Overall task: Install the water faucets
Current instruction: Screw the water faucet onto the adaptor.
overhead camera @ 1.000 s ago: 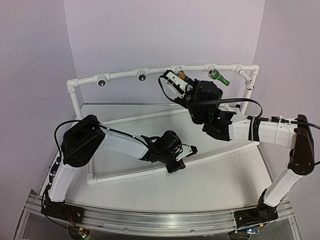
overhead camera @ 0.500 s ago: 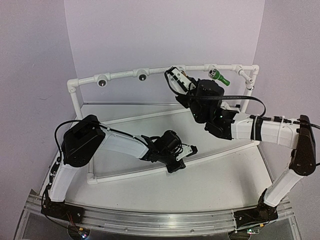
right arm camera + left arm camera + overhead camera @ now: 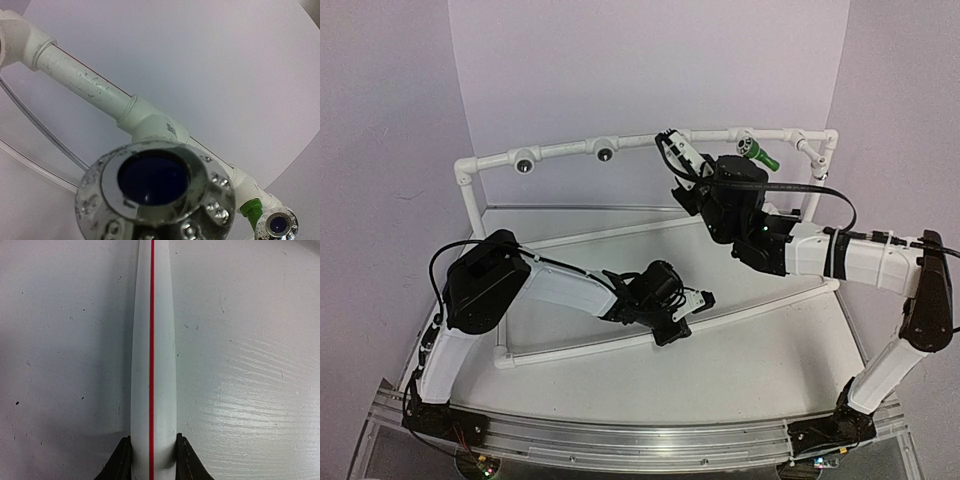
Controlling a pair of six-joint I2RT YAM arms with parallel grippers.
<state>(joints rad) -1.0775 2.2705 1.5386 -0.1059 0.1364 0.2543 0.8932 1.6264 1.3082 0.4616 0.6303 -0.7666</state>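
Note:
The green faucet (image 3: 758, 153) sticks out of the top rail of the white pipe frame (image 3: 470, 200). It also shows in the right wrist view (image 3: 252, 210), with a silvery cap. My right gripper (image 3: 677, 152) is up at the top rail, left of the green faucet. It holds the other faucet, whose silvery, dark-centred cap (image 3: 155, 195) fills the right wrist view just below a white tee fitting (image 3: 150, 120). Its yellow-orange body is hidden. My left gripper (image 3: 692, 305) is shut on the frame's low front pipe (image 3: 152, 340), white with a red line.
Two dark round sockets (image 3: 525, 163) (image 3: 605, 153) sit in the top rail further left. The rail's right corner post (image 3: 817, 180) stands behind my right arm. Purple walls close in the back and both sides.
My right gripper has moved a little up and to the right along the top rail with the faucet. The left arm has not moved.

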